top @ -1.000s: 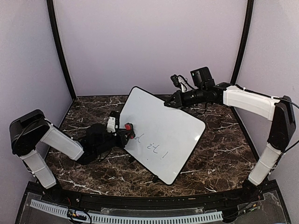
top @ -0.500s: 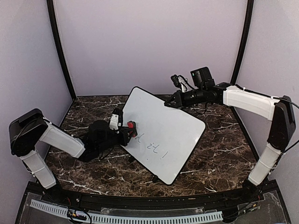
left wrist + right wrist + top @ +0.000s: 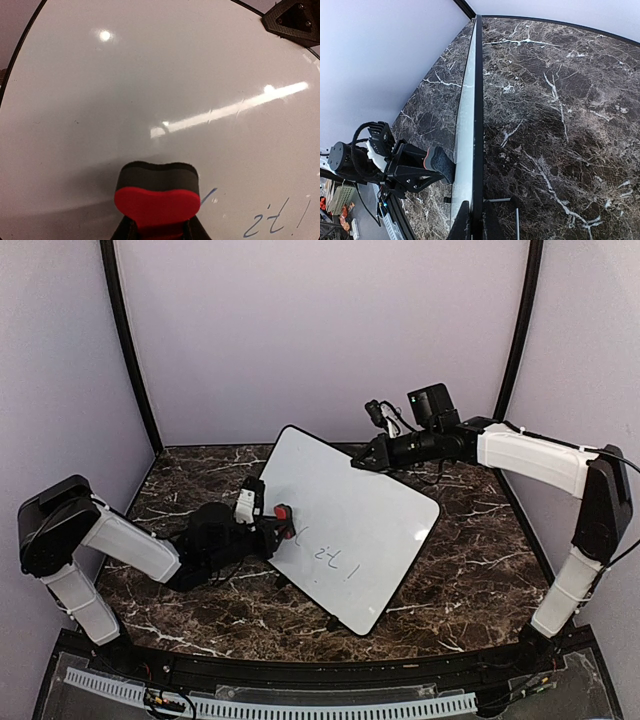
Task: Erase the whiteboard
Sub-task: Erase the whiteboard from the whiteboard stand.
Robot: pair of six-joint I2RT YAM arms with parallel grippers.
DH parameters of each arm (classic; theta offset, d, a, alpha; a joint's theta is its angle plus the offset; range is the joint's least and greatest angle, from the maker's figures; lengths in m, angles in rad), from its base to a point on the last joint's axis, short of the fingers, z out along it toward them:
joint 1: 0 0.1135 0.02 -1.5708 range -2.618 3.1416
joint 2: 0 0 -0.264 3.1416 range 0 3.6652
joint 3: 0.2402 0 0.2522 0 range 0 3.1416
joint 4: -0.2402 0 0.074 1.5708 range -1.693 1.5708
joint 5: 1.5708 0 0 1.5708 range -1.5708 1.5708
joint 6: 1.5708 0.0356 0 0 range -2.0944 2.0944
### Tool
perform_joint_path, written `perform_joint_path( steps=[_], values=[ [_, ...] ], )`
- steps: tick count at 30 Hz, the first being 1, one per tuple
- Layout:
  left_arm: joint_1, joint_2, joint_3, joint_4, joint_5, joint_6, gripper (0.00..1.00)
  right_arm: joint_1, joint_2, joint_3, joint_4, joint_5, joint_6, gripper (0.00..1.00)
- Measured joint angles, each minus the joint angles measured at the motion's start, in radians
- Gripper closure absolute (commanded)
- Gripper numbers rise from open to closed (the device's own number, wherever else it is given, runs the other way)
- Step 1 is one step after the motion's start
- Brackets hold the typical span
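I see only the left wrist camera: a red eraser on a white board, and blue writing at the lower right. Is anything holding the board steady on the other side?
Observer: Yes. The right gripper is shut on the far rim of the whiteboard.
Operator: Does the pad really touch the surface?
Observer: In the right wrist view the board is edge-on, and the dark pad of the eraser meets its white face.
Operator: How does the board stand?
Observer: From the top camera it stands tilted on the marble table, its upper rim held by the right gripper.
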Motion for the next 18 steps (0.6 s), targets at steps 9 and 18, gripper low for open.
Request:
perform_joint_path(
  steps=[9,18],
  values=[
    [-0.035,-0.014,-0.059,-0.005,-0.024,-0.006,1.00,0.000,0.000,0.001,0.000,-0.002,0.000,1.00],
    [-0.037,0.008,0.035,-0.050,-0.044,0.019,1.00,-0.001,0.000,0.001,-0.002,0.008,0.001,1.00]
  ],
)
